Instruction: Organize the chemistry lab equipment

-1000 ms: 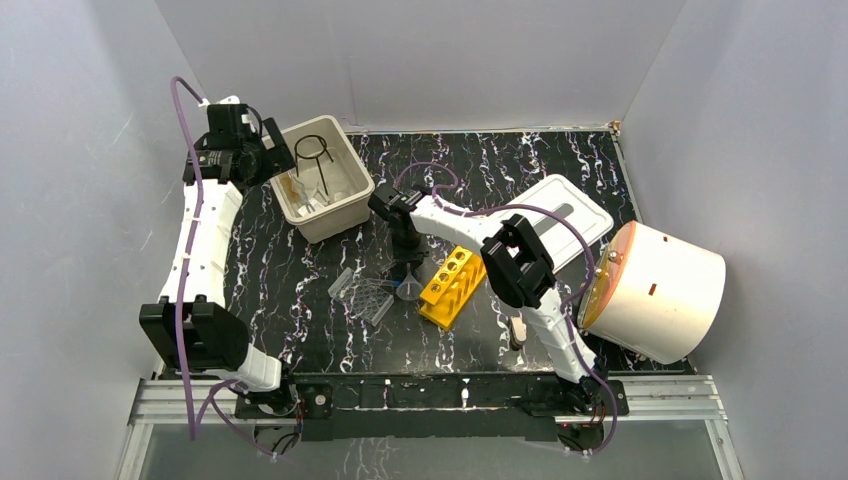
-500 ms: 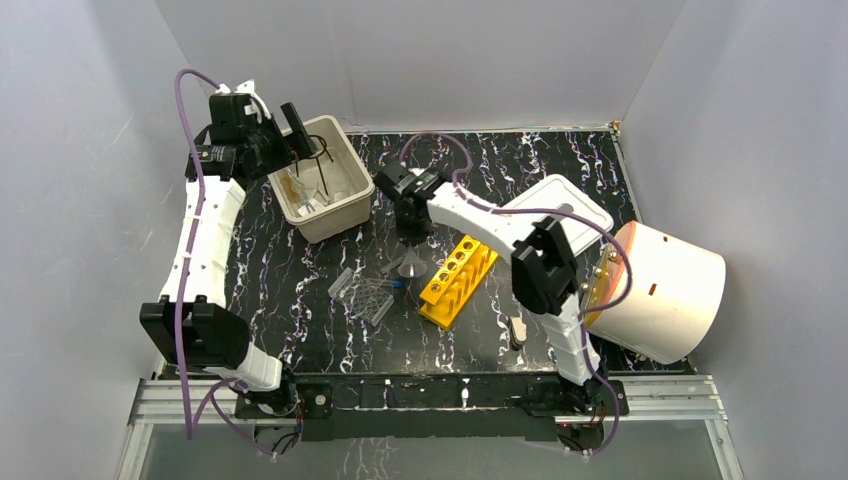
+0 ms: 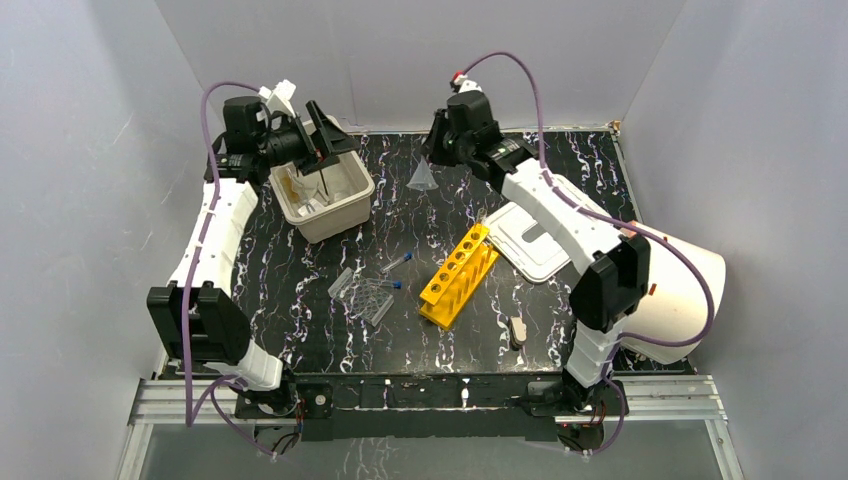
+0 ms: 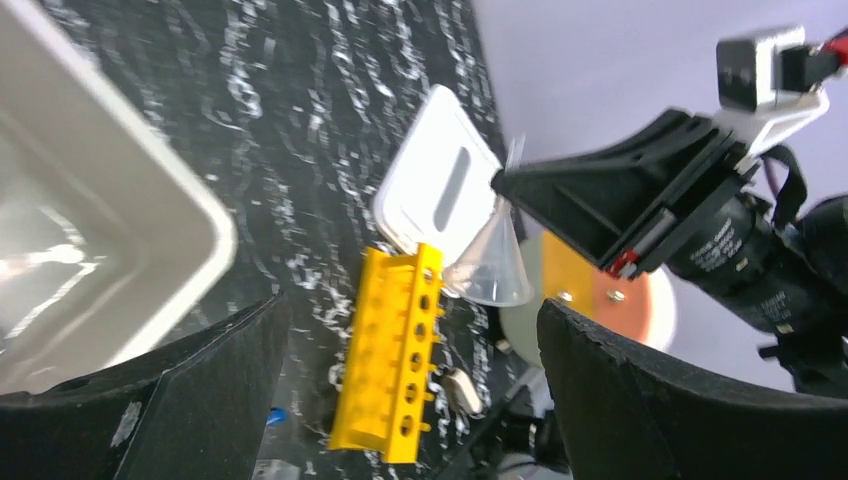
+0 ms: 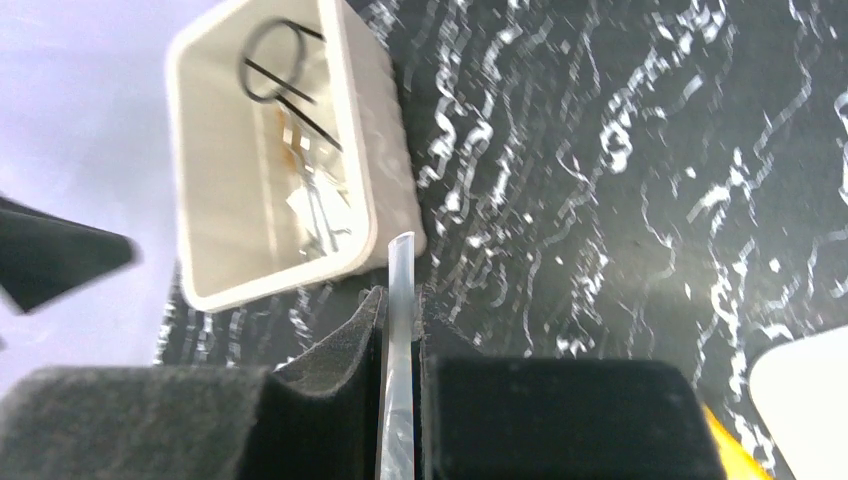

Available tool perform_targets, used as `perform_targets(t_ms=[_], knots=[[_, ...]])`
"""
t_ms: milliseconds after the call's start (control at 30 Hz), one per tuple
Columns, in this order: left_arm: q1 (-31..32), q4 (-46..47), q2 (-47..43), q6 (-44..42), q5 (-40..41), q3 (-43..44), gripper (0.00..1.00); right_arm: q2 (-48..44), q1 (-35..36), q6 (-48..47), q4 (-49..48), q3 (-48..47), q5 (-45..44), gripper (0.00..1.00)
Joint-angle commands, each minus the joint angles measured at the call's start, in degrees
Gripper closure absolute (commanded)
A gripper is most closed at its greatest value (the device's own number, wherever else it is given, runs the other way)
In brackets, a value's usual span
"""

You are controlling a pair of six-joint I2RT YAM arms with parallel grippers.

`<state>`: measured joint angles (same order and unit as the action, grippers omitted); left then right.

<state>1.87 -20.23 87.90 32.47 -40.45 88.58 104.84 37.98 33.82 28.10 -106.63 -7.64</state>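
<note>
My right tool (image 3: 433, 163) pinches the clear funnel (image 3: 424, 178) tight by its stem, raised over the far tabletop (image 3: 560, 160), while my left tool (image 3: 324, 135) hangs wide open, gripping nothing, above the beige bin (image 3: 345, 212) where the black wire loop (image 5: 268, 60) lies.

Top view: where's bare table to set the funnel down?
Bare: back right corner, behind the white lid; near-left patch, in front of the beige bin and left of the clear tray. Crowded: the centre, where the tray, a capped tube and the yellow rack sit close.
</note>
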Motion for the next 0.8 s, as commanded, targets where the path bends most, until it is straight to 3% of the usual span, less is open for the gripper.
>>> perform_targets(t_ms=[0, 367, 767], knots=[[2.83, 10.55, -0.53, 7.48, -12.18, -1.59, 0.09, -5.85, -2.06, -0.30, -18.29, 2.98, 11.02, 0.89], [8.56, 28.34, 1.76, 17.78, -12.60, -7.57, 0.09, -4.61, -2.73, 6.25, -31.38, 5.81, 26.24, 0.90], [8.94, 40.69, 1.14, 25.79, -15.53, -14.38, 0.19, -1.48, -3.28, 10.02, -35.85, 6.13, 31.52, 0.90]])
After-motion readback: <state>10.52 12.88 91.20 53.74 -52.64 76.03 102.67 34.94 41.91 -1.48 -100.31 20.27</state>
